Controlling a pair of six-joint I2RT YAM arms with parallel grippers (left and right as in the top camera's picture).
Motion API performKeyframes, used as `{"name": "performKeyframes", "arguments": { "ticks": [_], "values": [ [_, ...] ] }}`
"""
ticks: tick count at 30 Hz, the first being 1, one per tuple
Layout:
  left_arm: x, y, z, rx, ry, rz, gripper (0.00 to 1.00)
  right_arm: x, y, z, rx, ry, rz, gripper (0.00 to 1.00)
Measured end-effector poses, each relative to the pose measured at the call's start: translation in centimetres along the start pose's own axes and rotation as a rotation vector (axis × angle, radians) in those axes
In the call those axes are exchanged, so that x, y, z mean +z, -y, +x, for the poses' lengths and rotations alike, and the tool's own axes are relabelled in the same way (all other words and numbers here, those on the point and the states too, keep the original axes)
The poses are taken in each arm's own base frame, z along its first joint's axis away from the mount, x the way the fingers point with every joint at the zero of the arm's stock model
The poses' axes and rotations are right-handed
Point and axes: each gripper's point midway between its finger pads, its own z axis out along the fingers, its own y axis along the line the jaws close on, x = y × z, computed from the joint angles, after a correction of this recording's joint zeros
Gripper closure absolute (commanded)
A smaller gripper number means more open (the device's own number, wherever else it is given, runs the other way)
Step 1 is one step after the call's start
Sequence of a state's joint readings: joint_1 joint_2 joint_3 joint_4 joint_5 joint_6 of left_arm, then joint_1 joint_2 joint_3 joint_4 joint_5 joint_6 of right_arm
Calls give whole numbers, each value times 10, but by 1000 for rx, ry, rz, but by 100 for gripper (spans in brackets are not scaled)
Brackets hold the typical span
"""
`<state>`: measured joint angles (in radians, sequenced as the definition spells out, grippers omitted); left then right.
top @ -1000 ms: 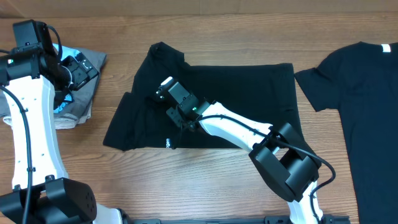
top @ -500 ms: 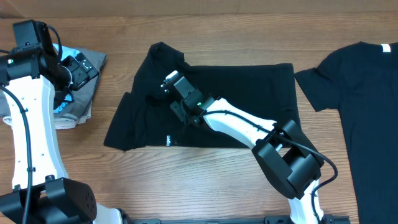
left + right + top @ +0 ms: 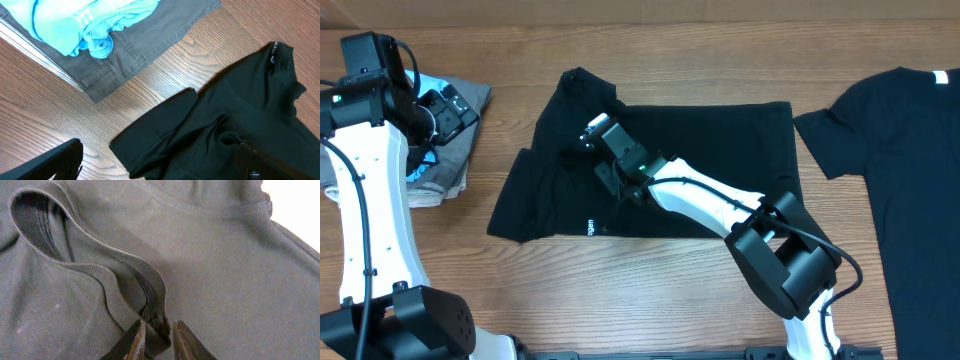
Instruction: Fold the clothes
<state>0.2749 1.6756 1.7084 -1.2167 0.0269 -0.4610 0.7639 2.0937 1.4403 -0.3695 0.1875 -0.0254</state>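
A black T-shirt (image 3: 720, 150) lies partly folded in the middle of the table, its small white logo text (image 3: 588, 226) near the front edge. It also shows in the left wrist view (image 3: 235, 120). My right gripper (image 3: 612, 182) is down on its left part. In the right wrist view the fingers (image 3: 157, 336) are slightly open at a raised fold of its ribbed collar edge (image 3: 120, 270). A second black T-shirt (image 3: 910, 180) with a white neck label (image 3: 942, 78) lies flat at the right. My left gripper (image 3: 452, 108) is open and empty, above the pile at the far left.
A pile of grey trousers (image 3: 455, 160) with a light blue garment (image 3: 90, 20) on top lies at the far left, the trousers (image 3: 150, 40) close to the black shirt's sleeve. Bare wooden table (image 3: 650, 290) runs along the front.
My right gripper has shifted a little back and to the right with the fabric, and the shirt's front edge with the logo moved slightly. The left arm has not moved.
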Motion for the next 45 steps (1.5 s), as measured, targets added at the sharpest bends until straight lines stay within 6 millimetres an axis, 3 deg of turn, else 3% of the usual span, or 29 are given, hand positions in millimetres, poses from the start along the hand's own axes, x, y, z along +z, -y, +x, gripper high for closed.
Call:
{"name": "performKeyframes", "arguments": {
  "ticks": [6,13,16,21,26,30,34,40,45],
  "values": [
    [0,0,0,0,0,0,0,3,11,3,81,-6,12,62],
    [0,0,0,0,0,0,0,6,32,6,238,-19,10,63],
    [0,0,0,0,0,0,0,3,22,6,245,-33,-52,71],
    [0,0,0,0,0,0,0,-17,-6,-11,241,6,-187,96],
    [0,0,0,0,0,0,0,-28,-30,-18,226,18,-277,96],
    [0,0,0,0,0,0,0,-29,-33,-24,225,42,-297,96],
    [0,0,0,0,0,0,0,-22,-41,-28,222,64,-336,96],
    [0,0,0,0,0,0,0,-4,-55,-15,218,29,-394,96],
    [0,0,0,0,0,0,0,-4,-65,-17,206,38,-422,96]
  ]
}}
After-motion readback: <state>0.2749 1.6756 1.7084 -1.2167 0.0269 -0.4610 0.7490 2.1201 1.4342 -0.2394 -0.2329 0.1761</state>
